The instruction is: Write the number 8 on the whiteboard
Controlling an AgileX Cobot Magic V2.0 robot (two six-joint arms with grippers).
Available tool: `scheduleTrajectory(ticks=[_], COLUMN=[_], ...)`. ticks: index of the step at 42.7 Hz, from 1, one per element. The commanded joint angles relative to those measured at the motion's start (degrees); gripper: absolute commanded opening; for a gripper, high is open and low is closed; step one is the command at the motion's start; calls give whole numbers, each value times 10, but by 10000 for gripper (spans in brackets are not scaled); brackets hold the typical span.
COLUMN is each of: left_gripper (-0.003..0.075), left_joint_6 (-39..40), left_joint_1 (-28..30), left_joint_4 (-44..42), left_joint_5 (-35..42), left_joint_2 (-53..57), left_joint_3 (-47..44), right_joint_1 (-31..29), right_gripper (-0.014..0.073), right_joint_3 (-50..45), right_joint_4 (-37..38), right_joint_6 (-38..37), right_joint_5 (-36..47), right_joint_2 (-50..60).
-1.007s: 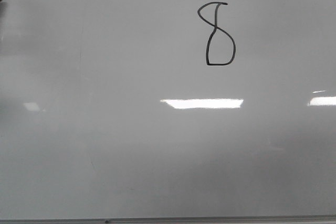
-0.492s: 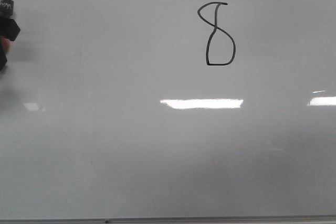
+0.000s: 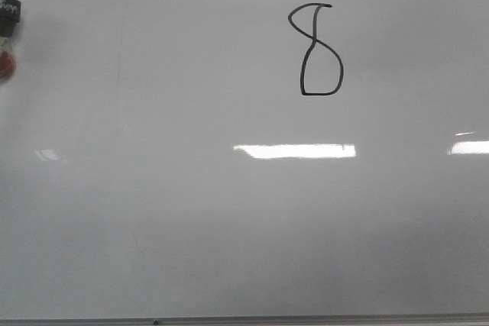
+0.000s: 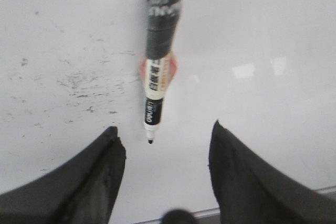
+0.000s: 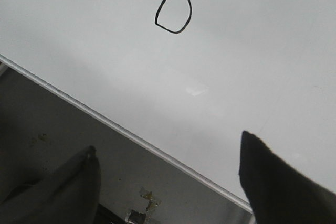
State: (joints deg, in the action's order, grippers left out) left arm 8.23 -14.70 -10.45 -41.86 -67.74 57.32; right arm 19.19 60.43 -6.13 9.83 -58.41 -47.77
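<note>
Number 8 [image 3: 315,50] drawn complete on upper right of whiteboard [image 3: 191,211], marker [image 4: 159,61] now lying released on board at far left, dark gripper part seen there half a second ago gone, left gripper [image 4: 163,145] and right gripper [image 5: 168,166] both spread, holding nothing: task judged finished

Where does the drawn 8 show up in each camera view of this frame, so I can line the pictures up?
Front view: the number 8 sits upper right of centre on the whiteboard.
Left wrist view: not in it; only the marker lying on the board.
Right wrist view: its lower loop shows at the picture's top edge; the upper loop is cut off.
Shared landmark: the board's thin metal bottom edge, also along the bottom of the front view.
</note>
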Motion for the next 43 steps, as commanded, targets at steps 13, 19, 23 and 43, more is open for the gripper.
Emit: scheduleTrajectory(ticks=[13, 19, 23, 43], left_gripper=[368, 368, 368, 19], left_joint_6=[-1, -1, -1, -1], left_joint_1=[-149, -170, -170, -170], left_joint_4=[20, 22, 22, 22], left_joint_5=[-15, -18, -18, -19], left_joint_2=[220, 279, 299, 303], left_joint_3=[-37, -69, -81, -84], right_joint_1=[-2, -2, -2, -2], right_gripper=[570, 570, 570, -50], right_joint_3=[-81, -98, -101, -101], right_joint_4=[16, 16, 16, 16], right_joint_6=[-19, -23, -23, -23], right_joint_5=[57, 59, 57, 55], right_joint_2=[108, 134, 137, 137])
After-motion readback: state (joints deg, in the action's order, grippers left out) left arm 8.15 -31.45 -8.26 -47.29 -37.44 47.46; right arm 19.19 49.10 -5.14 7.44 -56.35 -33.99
